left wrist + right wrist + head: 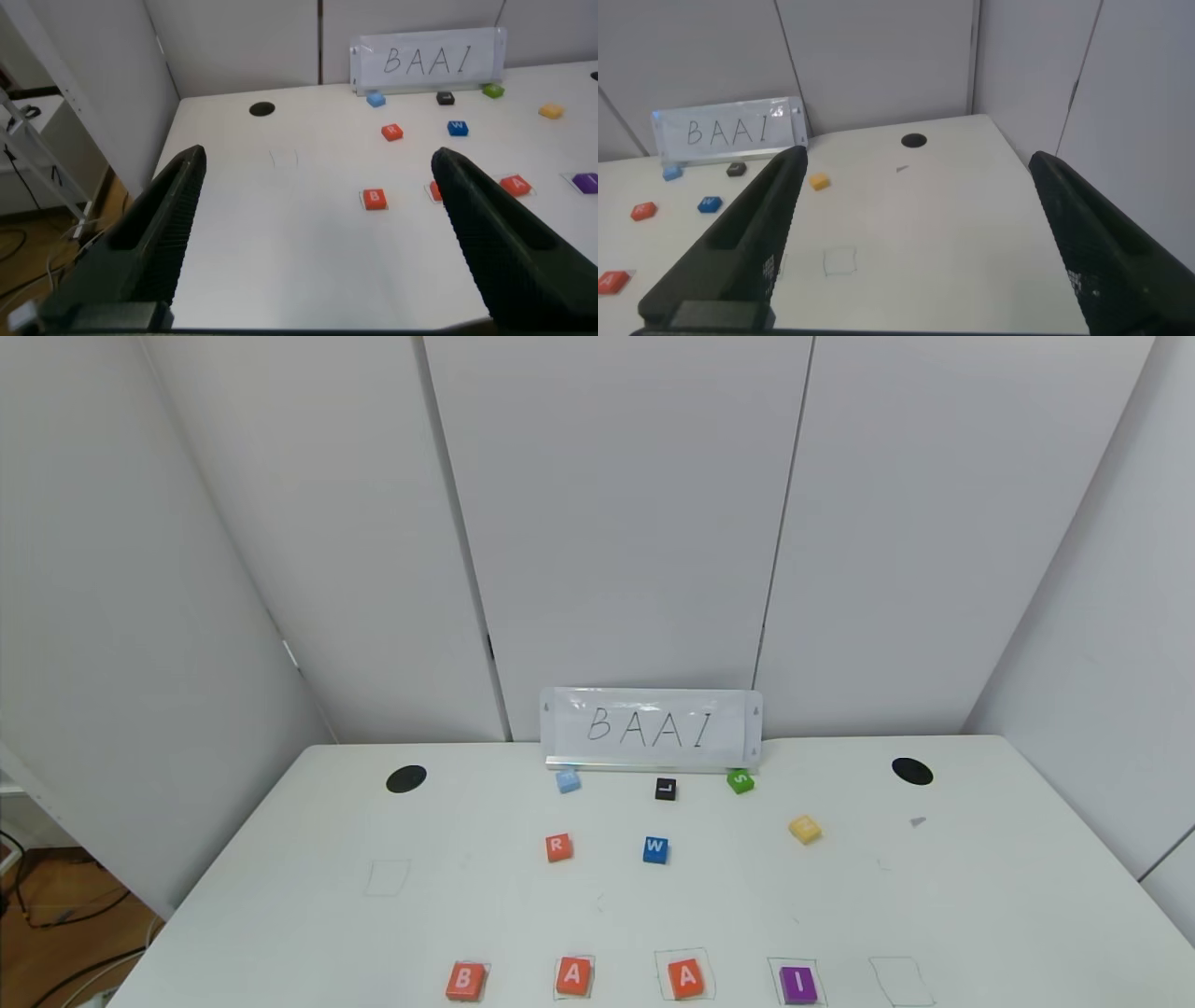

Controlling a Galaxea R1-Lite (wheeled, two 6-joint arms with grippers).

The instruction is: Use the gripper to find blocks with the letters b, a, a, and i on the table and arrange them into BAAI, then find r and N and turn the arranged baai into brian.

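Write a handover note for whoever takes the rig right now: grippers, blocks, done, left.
Left gripper: open, empty, held above the table's left side.
Right gripper: open, empty, above the right side.
Blocks: B, A, A, I stand in a row along the near edge, reading BAAI.
R sits mid-table beside the blue W.
Done: BAAI is arranged.
Left: bring in R, find N (the yellow block's letter is unreadable), rebuild the row as BRIAN.
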